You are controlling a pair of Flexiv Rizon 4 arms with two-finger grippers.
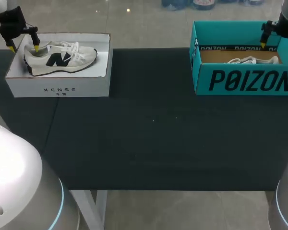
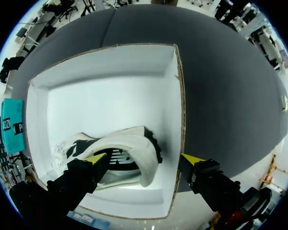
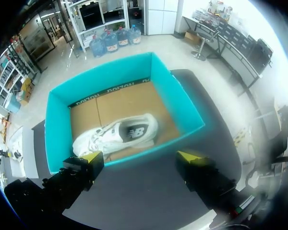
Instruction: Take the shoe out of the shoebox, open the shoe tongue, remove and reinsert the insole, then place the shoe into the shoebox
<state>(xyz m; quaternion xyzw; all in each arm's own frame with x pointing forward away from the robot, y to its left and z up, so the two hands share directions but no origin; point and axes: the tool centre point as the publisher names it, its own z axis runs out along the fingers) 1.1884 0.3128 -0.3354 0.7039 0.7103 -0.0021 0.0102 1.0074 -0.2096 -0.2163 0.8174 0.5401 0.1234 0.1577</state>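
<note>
The dark bench [image 1: 153, 124] carries two open shoeboxes along its far edge, well apart. The teal shoebox [image 1: 245, 81] stands at the right end and has a brown cardboard floor. The white shoebox [image 1: 57, 88] stands at the left end.

In the white shoebox lies a pale grey-white sneaker [image 1: 62, 57] with a dark side emblem, its heel toward the box's outer end wall and its toe toward the middle of the bench. In the teal shoebox lies a white sneaker [image 1: 252, 60], set at a slant on the floor. The right wrist view shows its opening turned upward.

The left hand [image 2: 144, 159] hangs over the outer end of the white shoebox with its fingers apart. One yellow tip is above the sneaker's heel and the other is outside the box wall. Contact with the shoe cannot be confirmed.

The right hand [image 3: 140, 157] hovers above the teal shoebox with its fingers spread wide and nothing held. The white sneaker lies ahead of it.
</note>
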